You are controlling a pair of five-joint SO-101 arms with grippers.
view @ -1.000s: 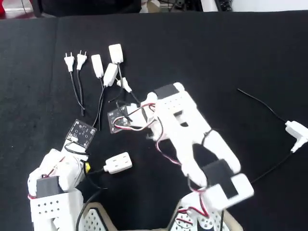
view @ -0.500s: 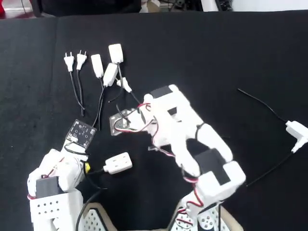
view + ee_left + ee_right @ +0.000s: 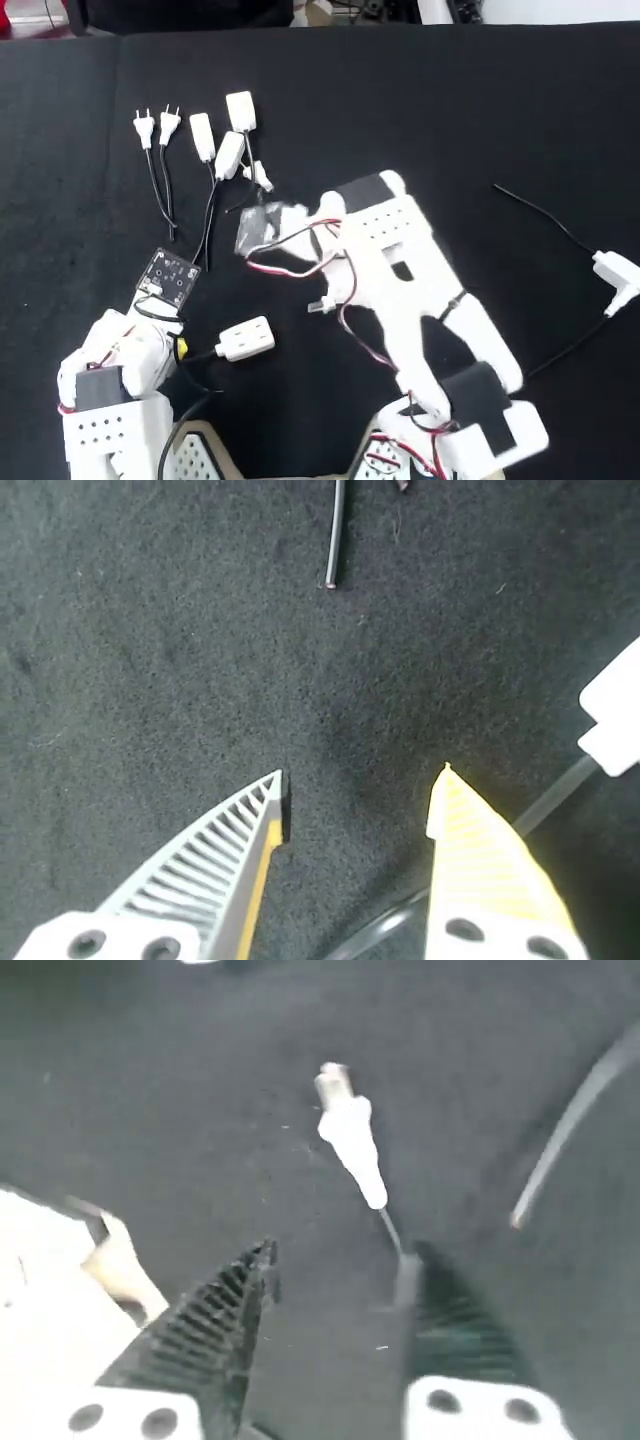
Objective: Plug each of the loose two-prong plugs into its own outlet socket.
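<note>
Two loose two-prong plugs point(image 3: 144, 127) point(image 3: 170, 122) lie at the table's far left on black cords. Beside them lie several white outlet sockets point(image 3: 202, 135) point(image 3: 240, 110). A small white plug point(image 3: 260, 177) lies just beyond my right gripper point(image 3: 262, 228). In the right wrist view this plug point(image 3: 350, 1135) lies ahead of the open right gripper point(image 3: 335, 1260), and its thin cord runs back past one finger point(image 3: 410, 1270). My left gripper point(image 3: 360, 785) is open low over bare cloth, with a white socket point(image 3: 615, 720) point(image 3: 245, 338) off to its side.
Another white plug point(image 3: 615, 270) with a black cord lies at the table's right edge. A cut cord end point(image 3: 335, 540) lies ahead of the left gripper. The left arm point(image 3: 120, 360) sits folded at the front left corner. The table's far right half is bare black cloth.
The right arm has moved only a little, carrying its gripper slightly toward the front edge and away from the small white plug. The left arm has not moved.
</note>
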